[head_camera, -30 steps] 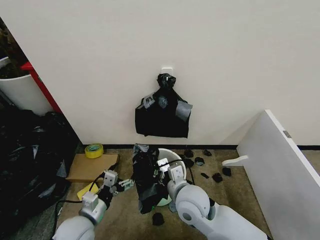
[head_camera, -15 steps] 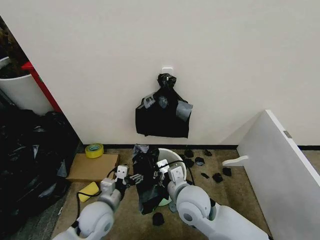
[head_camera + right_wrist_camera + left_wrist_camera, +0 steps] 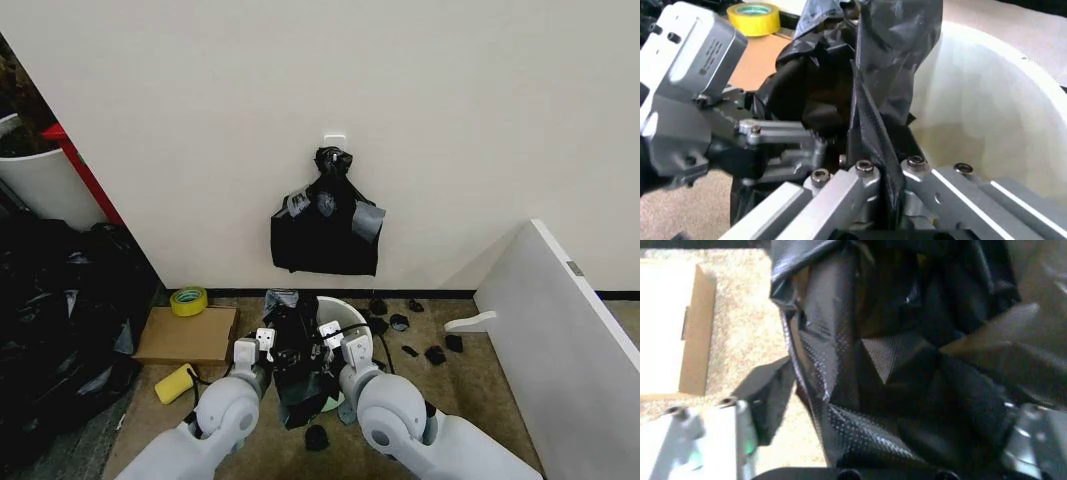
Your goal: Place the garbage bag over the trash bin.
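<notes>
The garbage bag [image 3: 295, 368], glossy black and crumpled, hangs over the near-left rim of the trash bin [image 3: 347, 312], a cream-white round bucket on the carpet by the wall. My right gripper [image 3: 328, 345] is shut on a fold of the bag [image 3: 887, 60] just above the bin's rim [image 3: 987, 100]; the closed fingertips [image 3: 883, 180] pinch the plastic. My left gripper [image 3: 272, 350] is at the bag's left side, open. In the left wrist view the bag [image 3: 893, 365] lies between its spread fingers [image 3: 707, 440]. The bin's base is hidden.
A knotted bundle of black bags [image 3: 325, 225] hangs on the wall above. Yellow tape [image 3: 187, 300], flat cardboard [image 3: 185, 335] and a yellow object [image 3: 172, 383] lie to the left. Small black scraps [image 3: 433, 353] and a leaning white board [image 3: 560, 330] are to the right. Piled black bags [image 3: 60, 320] fill the far left.
My left arm has swung right across the carpet, bringing its open gripper from beside the cardboard up against the bag. The right gripper has kept its hold in place.
</notes>
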`<state>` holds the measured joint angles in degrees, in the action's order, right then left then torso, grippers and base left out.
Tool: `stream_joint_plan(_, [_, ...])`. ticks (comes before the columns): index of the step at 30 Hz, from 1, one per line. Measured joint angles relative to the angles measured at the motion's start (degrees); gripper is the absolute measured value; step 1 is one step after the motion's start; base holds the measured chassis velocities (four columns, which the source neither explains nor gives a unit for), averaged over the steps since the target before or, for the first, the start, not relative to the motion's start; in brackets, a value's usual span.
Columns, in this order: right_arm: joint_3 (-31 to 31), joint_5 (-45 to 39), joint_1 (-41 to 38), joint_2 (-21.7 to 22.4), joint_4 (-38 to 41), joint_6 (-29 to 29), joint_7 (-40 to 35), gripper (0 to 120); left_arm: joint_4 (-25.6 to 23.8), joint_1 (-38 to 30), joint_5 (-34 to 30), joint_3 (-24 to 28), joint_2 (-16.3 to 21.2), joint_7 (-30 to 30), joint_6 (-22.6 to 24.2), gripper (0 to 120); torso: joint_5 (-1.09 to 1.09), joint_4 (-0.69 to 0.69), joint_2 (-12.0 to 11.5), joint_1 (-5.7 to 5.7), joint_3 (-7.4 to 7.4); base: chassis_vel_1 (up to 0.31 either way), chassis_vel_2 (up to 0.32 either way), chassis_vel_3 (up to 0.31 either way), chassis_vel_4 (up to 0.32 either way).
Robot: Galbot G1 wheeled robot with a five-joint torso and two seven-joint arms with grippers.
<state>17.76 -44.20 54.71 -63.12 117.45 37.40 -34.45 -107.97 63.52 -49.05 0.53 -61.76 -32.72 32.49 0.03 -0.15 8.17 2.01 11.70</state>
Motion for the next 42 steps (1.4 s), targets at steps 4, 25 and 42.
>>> stream_joint_plan(4, [-0.1,0.0,0.2,0.2,0.0,-0.1,0.1,0,0.8,-0.7,-1.1,0.0,-0.8,-2.6,1.0,64,0.02,0.01,0.0,0.00,-0.01,0.000,0.000,0.000,0.000])
stream_joint_plan(25, [-1.4,0.1,1.4,0.7,0.3,-1.0,0.6,0,1.4,-0.8,-5.8,-1.6,-1.1,-9.5,0.2,3,-0.02,-0.02,0.0,0.00,0.00,0.000,0.000,0.000,0.000])
stream_joint_plan(42, [-11.8,0.3,6.3,5.6,6.2,-4.6,3.9,0,-6.4,6.1,-2.2,-7.1,3.9,-3.6,-7.9,1,0.01,0.01,0.0,0.00,0.00,0.000,0.000,0.000,0.000])
